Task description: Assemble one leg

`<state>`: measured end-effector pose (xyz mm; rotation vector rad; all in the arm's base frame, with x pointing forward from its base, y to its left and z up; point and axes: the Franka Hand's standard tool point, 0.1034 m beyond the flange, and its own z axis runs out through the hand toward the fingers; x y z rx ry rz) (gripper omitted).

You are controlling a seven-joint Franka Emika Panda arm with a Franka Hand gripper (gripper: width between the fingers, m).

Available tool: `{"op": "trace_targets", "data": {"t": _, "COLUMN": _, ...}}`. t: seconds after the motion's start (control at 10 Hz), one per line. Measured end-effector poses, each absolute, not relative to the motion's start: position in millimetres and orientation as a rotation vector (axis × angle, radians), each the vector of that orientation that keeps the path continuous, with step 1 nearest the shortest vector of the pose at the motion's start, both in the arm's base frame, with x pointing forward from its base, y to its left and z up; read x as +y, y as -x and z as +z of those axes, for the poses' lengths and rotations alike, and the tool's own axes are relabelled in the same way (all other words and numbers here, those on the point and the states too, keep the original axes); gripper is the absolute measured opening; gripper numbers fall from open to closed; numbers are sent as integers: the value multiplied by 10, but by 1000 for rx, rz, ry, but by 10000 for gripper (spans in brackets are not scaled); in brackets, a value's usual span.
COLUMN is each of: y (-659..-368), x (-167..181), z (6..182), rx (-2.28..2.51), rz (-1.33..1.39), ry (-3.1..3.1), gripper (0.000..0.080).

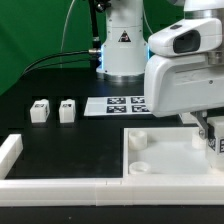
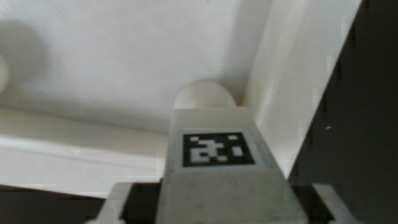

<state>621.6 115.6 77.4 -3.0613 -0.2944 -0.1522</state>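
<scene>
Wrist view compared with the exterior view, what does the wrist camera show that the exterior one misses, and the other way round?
Only the wrist view: the tag on the held leg close up, and a rounded nub just beyond it, beside the raised rim of the panel. Only the exterior view: two spare legs, the marker board and the arm's base. Both: the gripper shut on the leg above the panel.

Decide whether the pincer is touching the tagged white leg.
Touching. The wrist view shows the pincer with its fingers flush against both sides of the leg, with no gap.
</scene>
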Motion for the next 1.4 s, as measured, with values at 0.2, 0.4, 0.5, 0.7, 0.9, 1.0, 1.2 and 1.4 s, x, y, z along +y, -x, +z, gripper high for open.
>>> {"op": "trace_targets", "data": {"t": 0.2, "y": -6220, "x": 1146, "z": 771, "rx": 148, "rz": -150, "ry": 3048, "gripper": 290}}
{"op": "trace_targets", "data": {"t": 0.4, "y": -6225, "x": 1137, "z": 769, "rx": 459, "rz": -132, "ry": 3000, "gripper": 291}}
{"op": "trace_targets", "data": {"t": 0.5, "y": -6227, "x": 1125, "z": 769, "rx": 687, "rz": -116, "ry": 2942, "gripper": 291}}
{"op": "trace_targets", "data": {"t": 0.7, "y": -6227, "x": 1117, "z": 766, "rx": 966, "rz": -94, "ry": 2850, "gripper": 291}}
{"op": "trace_targets", "data": {"t": 0.9, "y": -6226, "x": 1113, "z": 764, "rx": 1229, "rz": -77, "ry": 2741, "gripper": 291}}
{"op": "trace_targets", "data": {"t": 1.0, "y": -6226, "x": 1113, "z": 764, "rx": 1375, "rz": -68, "ry": 2668, "gripper": 291}}
{"op": "trace_targets", "data": {"t": 1.2, "y": -6224, "x": 1101, "z": 766, "rx": 1534, "rz": -39, "ry": 2559, "gripper": 291}}
{"op": "trace_targets", "data": {"t": 1.4, "y": -6216, "x": 1115, "z": 763, "rx": 1715, "rz": -18, "ry": 2440, "gripper": 291}}
